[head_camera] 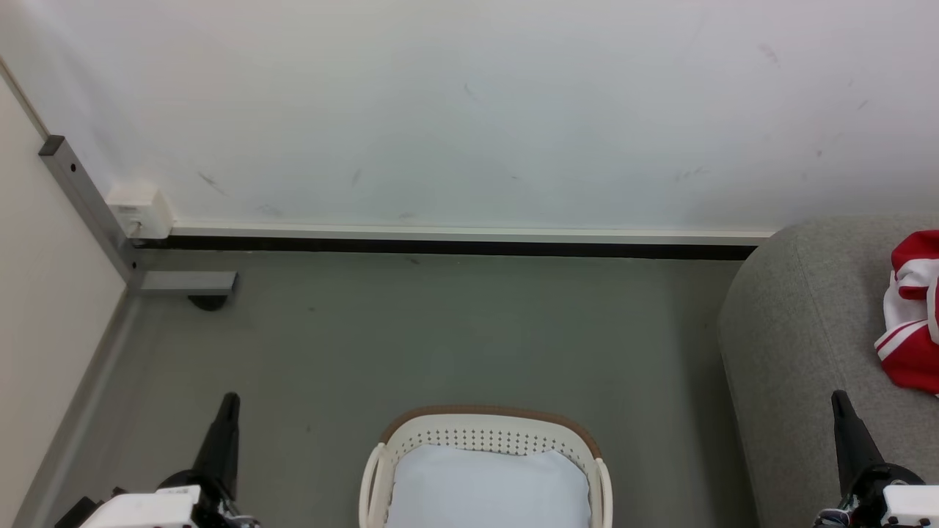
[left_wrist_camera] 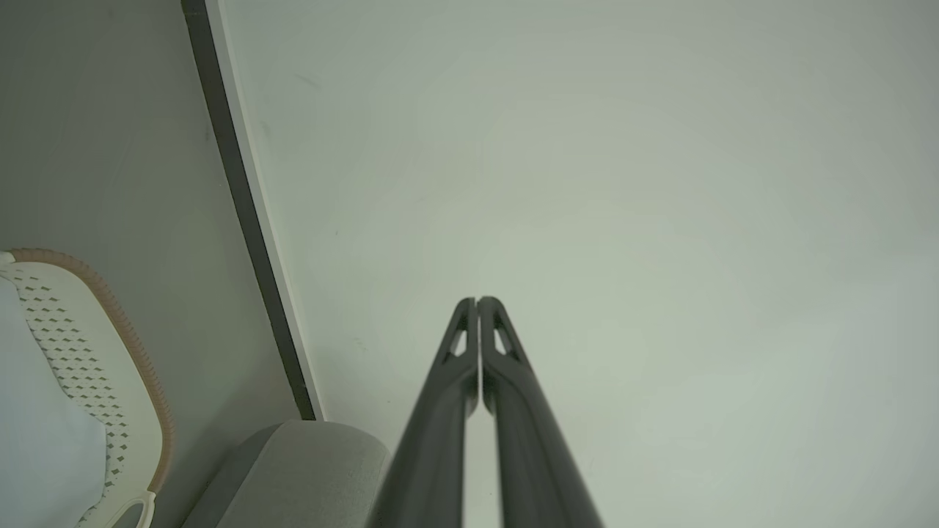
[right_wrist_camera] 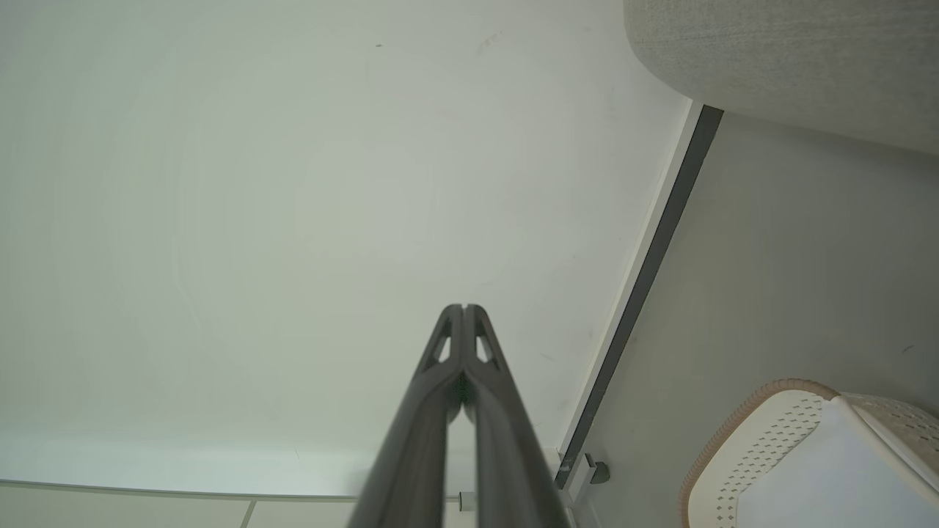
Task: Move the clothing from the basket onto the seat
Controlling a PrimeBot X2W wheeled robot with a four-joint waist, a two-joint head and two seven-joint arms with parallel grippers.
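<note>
Grey floor (head_camera: 440, 330): basket (head_camera: 484, 416) showing lining (head_camera: 488, 491), clothing (head_camera: 913, 315) lying on seat (head_camera: 799, 330) right; left gripper (left_wrist_camera: 477, 301), right gripper (right_wrist_camera: 463, 308) pinched, empty; seemingly finishing, next checking basket.

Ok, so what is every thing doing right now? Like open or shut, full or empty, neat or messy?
basket: upright on the floor, pale lining showing, no red clothes in the part seen.
clothing: crumpled in a messy heap on the seat.
seat: has the clothing lying on it.
left gripper: shut, holding nothing.
right gripper: shut, holding nothing.
</note>
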